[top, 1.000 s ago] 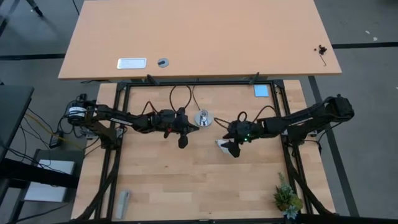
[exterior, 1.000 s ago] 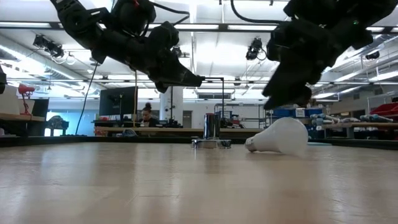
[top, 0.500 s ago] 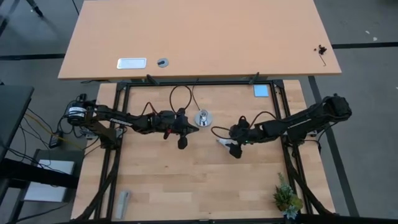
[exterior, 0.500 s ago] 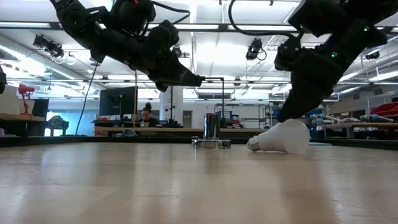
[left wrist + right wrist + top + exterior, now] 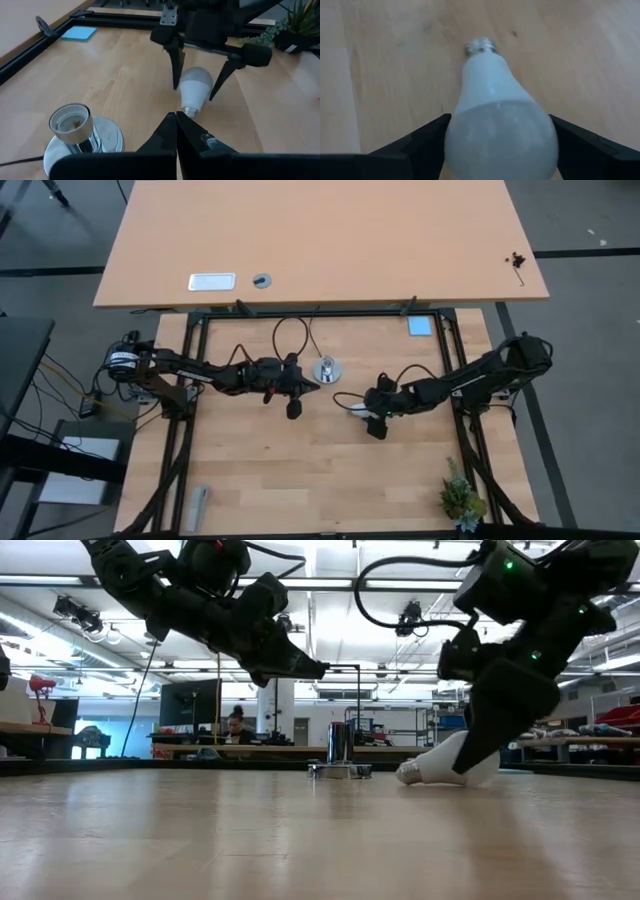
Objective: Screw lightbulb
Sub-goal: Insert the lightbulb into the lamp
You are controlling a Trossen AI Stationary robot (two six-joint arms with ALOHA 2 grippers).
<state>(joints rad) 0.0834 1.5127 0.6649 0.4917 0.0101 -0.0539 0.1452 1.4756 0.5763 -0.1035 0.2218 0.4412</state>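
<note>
Your right pincer (image 5: 195,92) straddling the lightbulb (image 5: 192,90) lying on the bench (image 5: 300,470), fingers spread, not gripping, socket base (image 5: 75,132) beside your clenched left pincer (image 5: 292,410), nothing between.

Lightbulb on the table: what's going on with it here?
The lightbulb lies on its side on the wooden table, not yet gripped. The right gripper is down over it, open, one finger on each side of the glass. The left gripper hangs shut above the table near the socket base, which stands empty.

Bright overhead ceiling strip lights (image 5: 330,585); soft shadows; lightbulb (image 5: 500,125) near-end blurred.
</note>
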